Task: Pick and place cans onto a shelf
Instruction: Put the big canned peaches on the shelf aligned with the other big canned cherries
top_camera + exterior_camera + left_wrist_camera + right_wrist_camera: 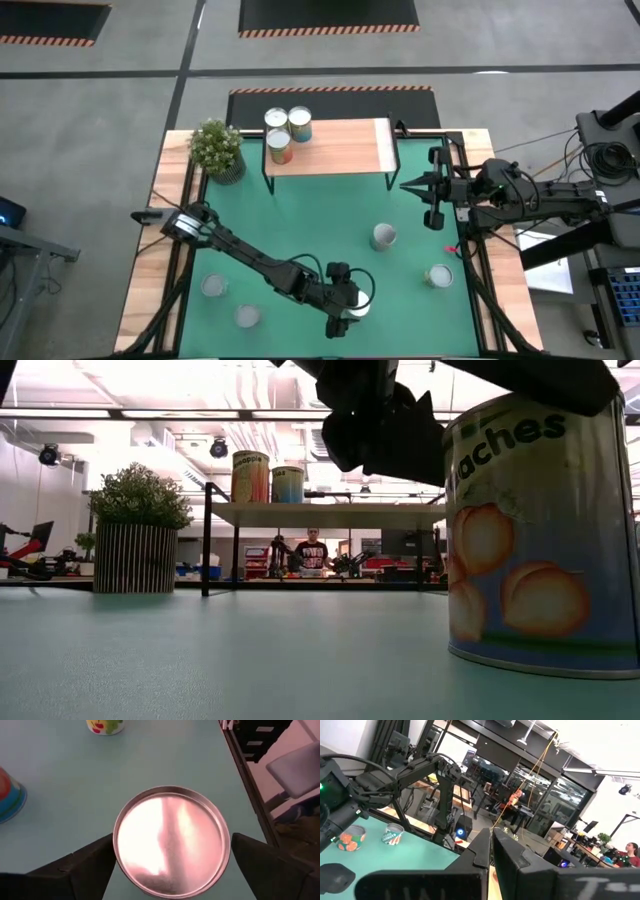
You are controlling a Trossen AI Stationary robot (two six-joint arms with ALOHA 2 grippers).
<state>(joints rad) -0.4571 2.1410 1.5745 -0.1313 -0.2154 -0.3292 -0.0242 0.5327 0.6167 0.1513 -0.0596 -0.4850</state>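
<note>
1. At the near edge of the green-topped table (300, 230), the left gripper (345, 312) hangs directly over an upright metal can with a round silvery top (171, 841). Its two dark fingers (82, 867) are spread wide, one on each side of the can's rim, not visibly pressing it.
2. Low view: the same can shows a peach-printed label reading "aches" (540, 540), with the dark gripper body above it.
3. Low light-wood shelf on thin black metal legs (345, 148) stands at the far edge of the table. Three cans (286, 132) are clustered on its left end, close together; the rest of the board is bare.
4. Four further cans stand on the table: two near the left front corner (214, 288) (247, 317), well apart from the shelf, and two at right (383, 236) (438, 275).
5. Potted green plant in a ribbed pot (218, 150) sits just beside the shelf's left end.
6. Right gripper (433, 186) is held above the table's right side, near the shelf's right end, its fingers (492, 852) pressed together and holding nothing.
7. A person (313, 550) is visible in the room beyond the table.
</note>
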